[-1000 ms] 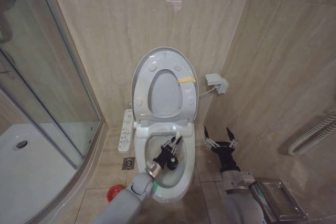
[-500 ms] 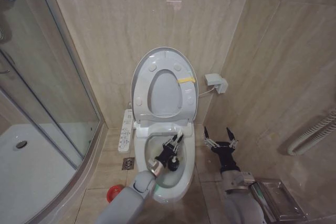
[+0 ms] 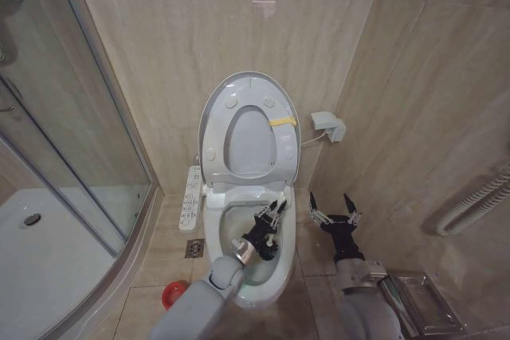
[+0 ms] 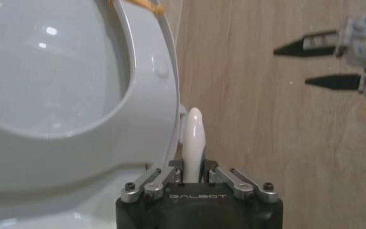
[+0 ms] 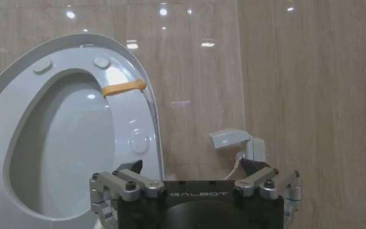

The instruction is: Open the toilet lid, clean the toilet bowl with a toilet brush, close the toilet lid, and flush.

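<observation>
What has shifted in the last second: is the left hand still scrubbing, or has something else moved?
The left hand, shut on the toilet brush, has slid across the toilet bowl toward its right rim and a little toward the back. The toilet lid stays raised against the wall, and the right hand stays open beside the bowl, unmoved. The red holder remains on the floor.
</observation>
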Available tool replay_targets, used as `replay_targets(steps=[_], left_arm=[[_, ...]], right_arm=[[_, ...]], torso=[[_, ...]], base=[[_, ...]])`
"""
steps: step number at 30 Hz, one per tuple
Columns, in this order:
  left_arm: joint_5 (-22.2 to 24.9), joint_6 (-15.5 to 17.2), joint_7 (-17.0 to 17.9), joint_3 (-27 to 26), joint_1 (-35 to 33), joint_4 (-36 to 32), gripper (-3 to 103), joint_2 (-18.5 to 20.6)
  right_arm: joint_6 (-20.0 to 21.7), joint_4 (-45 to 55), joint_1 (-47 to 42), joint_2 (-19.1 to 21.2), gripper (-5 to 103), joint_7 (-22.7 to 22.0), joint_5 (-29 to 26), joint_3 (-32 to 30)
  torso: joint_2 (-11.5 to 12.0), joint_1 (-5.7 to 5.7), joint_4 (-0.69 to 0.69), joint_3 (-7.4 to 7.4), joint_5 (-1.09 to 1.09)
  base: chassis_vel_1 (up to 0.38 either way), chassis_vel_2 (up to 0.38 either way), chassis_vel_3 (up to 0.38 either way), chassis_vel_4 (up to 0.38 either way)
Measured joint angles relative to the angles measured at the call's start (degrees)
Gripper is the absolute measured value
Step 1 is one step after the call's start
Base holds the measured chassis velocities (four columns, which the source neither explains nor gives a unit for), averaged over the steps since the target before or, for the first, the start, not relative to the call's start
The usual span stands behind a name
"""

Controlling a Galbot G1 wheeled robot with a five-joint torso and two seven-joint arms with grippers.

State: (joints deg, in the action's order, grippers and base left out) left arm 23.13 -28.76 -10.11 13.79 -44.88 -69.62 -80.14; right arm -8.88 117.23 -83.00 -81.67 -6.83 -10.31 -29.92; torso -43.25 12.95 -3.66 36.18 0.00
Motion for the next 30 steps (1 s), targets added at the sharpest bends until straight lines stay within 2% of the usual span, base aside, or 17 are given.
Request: replay_targets(steps=[11,17,23,30], left_arm=[[-1.2,-0.8,-0.7,-0.9,-0.5,4.3,19,1.5],[-0.9,0.0,-0.2,-1.6,0.7,2.3,19,1.6],[-1.1,-0.4,-0.4,-1.4,1.9,2.2,19,-0.5],[-2.3,-0.3,-0.5,-1.1,-1.3,0.5,19,1.3]], right_arm=[[0.0,0.0,0.0,0.0,100,0.0,0.0,0.0],[0.0,0.0,0.0,0.0,100,0.0,0.0,0.0],[0.0,0.0,0.0,0.0,100,0.0,0.0,0.0],[0.0,0.0,0.0,0.0,100,0.0,0.0,0.0]], torso=[[0.0,0.00,0.00,0.00,-0.01],[0.0,0.01,0.02,0.01,0.00],[0.0,0.01,-0.01,0.01,-0.01],[0.0,0.00,0.01,0.00,0.00]], base=[[0.000,0.000,0.000,0.000],[0.000,0.000,0.000,0.000],[0.000,0.000,0.000,0.000],[0.000,0.000,0.000,0.000]])
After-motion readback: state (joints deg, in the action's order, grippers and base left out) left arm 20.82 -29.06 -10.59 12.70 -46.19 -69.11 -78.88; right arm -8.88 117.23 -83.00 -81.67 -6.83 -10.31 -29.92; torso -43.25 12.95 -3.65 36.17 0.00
